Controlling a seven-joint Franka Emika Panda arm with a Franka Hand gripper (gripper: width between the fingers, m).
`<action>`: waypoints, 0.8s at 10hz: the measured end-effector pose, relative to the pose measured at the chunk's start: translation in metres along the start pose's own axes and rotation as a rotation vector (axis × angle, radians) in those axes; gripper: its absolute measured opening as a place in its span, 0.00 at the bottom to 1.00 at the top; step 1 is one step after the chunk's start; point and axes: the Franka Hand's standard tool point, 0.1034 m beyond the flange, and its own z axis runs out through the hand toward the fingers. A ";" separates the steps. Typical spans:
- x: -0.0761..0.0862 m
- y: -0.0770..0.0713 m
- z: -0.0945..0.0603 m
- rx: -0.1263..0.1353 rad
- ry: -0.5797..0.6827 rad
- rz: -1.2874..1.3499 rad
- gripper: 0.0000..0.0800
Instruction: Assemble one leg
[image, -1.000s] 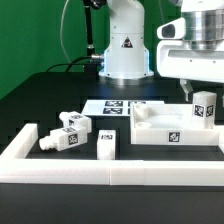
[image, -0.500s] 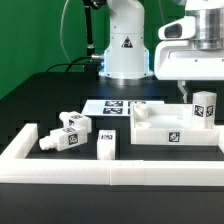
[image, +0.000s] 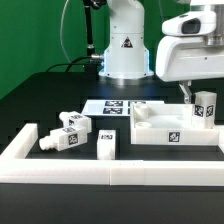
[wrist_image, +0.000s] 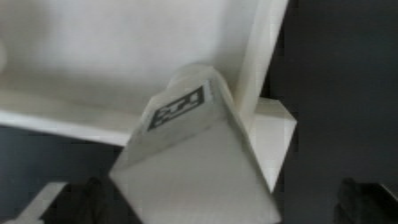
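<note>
A white leg (image: 205, 105) with a black-and-white tag stands upright on the near right corner of the wide white tray-like piece (image: 160, 132). My gripper (image: 198, 94) hangs over it with a dark finger on either side of the leg's top. In the wrist view the leg (wrist_image: 187, 140) fills the middle, and its tag faces the camera. My gripper (wrist_image: 222, 208) has dark fingers (wrist_image: 75, 202) standing apart from the leg's sides with a dark gap on one side, so the jaws look open.
Two more legs (image: 70, 128) lie on the exterior view's left, and a third (image: 106, 146) lies beside the tray. The marker board (image: 112, 106) lies behind them. A white raised fence (image: 100, 176) runs along the front and left. The robot base (image: 125, 50) stands at the back.
The gripper body has turned a long way above the standing leg. The leg and the other parts have not moved.
</note>
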 end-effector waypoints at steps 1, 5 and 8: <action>-0.001 -0.001 0.001 0.000 -0.002 -0.040 0.81; -0.003 0.004 0.002 0.002 -0.007 -0.212 0.80; -0.003 0.004 0.003 0.002 -0.008 -0.207 0.36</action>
